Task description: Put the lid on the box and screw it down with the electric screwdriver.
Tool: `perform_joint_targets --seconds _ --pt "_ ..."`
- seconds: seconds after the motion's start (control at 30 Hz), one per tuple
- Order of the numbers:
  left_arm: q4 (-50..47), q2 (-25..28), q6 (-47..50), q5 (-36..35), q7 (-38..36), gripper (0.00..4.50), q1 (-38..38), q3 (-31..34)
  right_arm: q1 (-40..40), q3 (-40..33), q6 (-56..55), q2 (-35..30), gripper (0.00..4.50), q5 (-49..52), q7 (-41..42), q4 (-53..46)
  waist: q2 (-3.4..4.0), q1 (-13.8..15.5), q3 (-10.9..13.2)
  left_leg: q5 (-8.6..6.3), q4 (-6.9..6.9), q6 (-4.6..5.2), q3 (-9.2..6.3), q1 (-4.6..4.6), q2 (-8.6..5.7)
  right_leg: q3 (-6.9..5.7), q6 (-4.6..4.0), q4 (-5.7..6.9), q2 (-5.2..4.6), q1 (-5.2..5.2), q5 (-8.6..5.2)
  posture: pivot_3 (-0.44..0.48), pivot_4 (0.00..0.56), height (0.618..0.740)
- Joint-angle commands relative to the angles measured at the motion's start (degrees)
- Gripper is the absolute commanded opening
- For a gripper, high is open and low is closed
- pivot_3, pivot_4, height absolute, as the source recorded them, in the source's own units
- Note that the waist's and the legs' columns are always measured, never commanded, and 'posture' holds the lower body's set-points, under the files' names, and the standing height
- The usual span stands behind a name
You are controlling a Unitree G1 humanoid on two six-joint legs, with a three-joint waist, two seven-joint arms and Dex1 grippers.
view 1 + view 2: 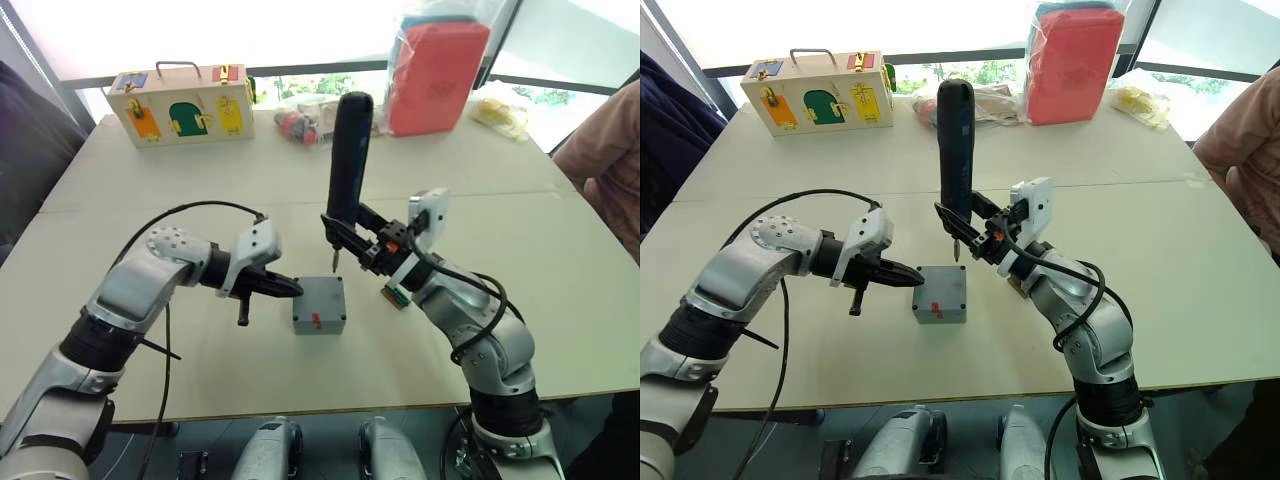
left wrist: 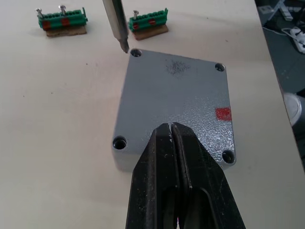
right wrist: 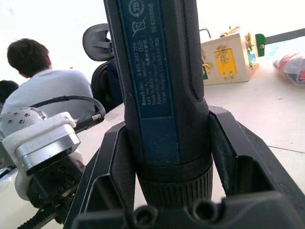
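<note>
Left claw closed, right claw clamped, arms converging.

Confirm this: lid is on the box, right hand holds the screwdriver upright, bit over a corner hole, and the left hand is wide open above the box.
Not quite. The left hand is shut, its tips hovering over the lid, as the left wrist view shows. The rest stands: the right hand holds the electric screwdriver upright, bit by a corner hole.

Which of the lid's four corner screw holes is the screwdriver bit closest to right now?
The hole nearest the green pieces; the electric screwdriver's bit hangs just beside it. The other three holes stand clear.
</note>
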Motion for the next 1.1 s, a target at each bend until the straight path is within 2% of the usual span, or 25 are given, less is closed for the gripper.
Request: perform_joint_targets --seconds 0.03,0.7,1.1 --pt "-0.5 -0.6 -1.1 1.2 0.0 0.0 -0.4 -0.8 -0.3 -1.0 -2.1 -0.5 1.77 0.6 0.8 -3.1 0.0 0.0 0.0 0.0 0.0 0.0 0.0 0.0 0.0 0.0 0.0 0.0 0.0 0.0 0.0 0.0 0.15 0.74" --pt "2.5 -3.1 -4.2 3.8 -0.7 0.0 -1.1 -2.4 0.5 -3.0 1.0 0.3 1.77 5.5 -2.6 -7.9 -0.01 0.1 0.0 -0.01 0.03 0.02 0.0 0.03 0.0 0.0 0.0 0.03 0.0 0.03 0.0 0.0 0.15 0.74" --pt "2.5 -3.0 -4.1 4.0 -1.0 0.0 -1.5 -2.1 3.6 -0.8 -2.3 -0.6 1.77 1.7 -1.1 -4.8 -0.01 0.0 0.0 -0.01 0.03 0.02 -0.01 0.03 0.0 0.0 0.0 0.04 0.0 0.03 0.0 0.0 0.15 0.74"
